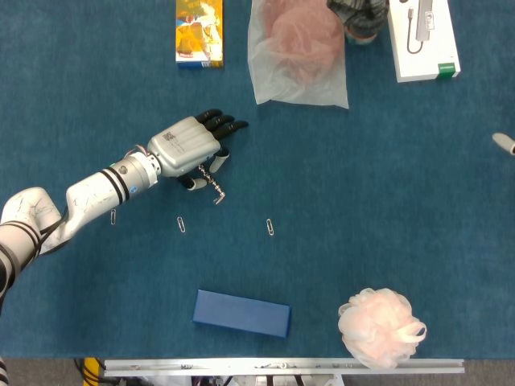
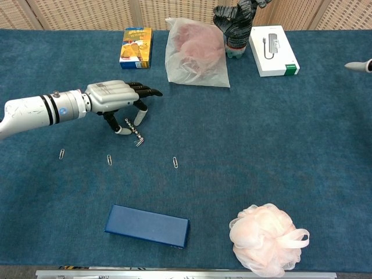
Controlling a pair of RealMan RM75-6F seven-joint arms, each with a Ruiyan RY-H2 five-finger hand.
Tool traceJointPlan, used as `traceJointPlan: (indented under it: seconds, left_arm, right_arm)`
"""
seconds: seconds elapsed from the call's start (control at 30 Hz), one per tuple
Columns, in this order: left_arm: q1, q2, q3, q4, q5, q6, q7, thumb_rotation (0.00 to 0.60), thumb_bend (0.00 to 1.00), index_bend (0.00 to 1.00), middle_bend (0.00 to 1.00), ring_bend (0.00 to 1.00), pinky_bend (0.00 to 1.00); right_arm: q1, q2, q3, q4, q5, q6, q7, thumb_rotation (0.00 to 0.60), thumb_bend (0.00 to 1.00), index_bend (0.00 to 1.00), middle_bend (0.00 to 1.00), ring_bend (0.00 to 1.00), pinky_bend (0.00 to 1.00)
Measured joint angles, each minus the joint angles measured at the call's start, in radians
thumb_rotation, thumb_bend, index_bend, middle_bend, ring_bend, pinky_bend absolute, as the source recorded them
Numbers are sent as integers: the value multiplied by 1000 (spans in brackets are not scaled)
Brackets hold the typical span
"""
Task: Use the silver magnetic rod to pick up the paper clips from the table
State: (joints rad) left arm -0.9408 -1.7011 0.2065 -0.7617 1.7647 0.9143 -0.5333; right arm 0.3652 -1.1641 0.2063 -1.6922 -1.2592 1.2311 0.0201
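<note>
The silver magnetic rod (image 1: 209,182) (image 2: 131,130) lies on the blue table, with a small cluster of clips stuck to its near end (image 1: 218,195). My left hand (image 1: 187,147) (image 2: 111,96) hovers over the rod's far end. Its thumb (image 2: 118,129) and one finger (image 2: 139,118) reach down on either side of the rod, and the other fingers are stretched out. Three loose paper clips lie nearer me: one (image 1: 113,216), one (image 1: 182,224) and one (image 1: 270,227). Only a tip of my right hand (image 1: 504,142) (image 2: 359,65) shows at the right edge.
A dark blue box (image 1: 241,314) and a pink bath pouf (image 1: 380,326) sit near the front edge. At the back stand a yellow carton (image 1: 199,32), a plastic bag with pink material (image 1: 298,52), a wrapped bottle (image 1: 358,16) and a white box (image 1: 425,36).
</note>
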Motion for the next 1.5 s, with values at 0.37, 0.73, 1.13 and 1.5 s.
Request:
traceJointPlan:
  seconds: [0.37, 0.73, 1.13, 1.5]
  left_arm:
    - [-1, 1, 2, -3, -4, -3, 4, 600, 228, 526, 0, 0, 51]
    - [1, -1, 6, 1, -6, -9, 8, 600, 229, 532, 0, 0, 51]
    - [-5, -4, 2, 1, -10, -13, 9, 600, 229, 535, 0, 0, 51]
    - [-7, -8, 3, 4, -11, -21, 10, 600, 313, 537, 0, 0, 51]
  right_arm:
    - [-2, -1, -1, 0, -1, 0, 1, 600, 0, 116, 35, 0, 0]
    - [0, -5, 0, 0, -2, -2, -1, 600, 0, 116, 36, 0, 0]
    - [-1, -8, -2, 4, -3, -4, 3, 600, 0, 116, 35, 0, 0]
    - [-2, -10, -2, 8, -4, -6, 9, 600, 0, 119, 35, 0, 0]
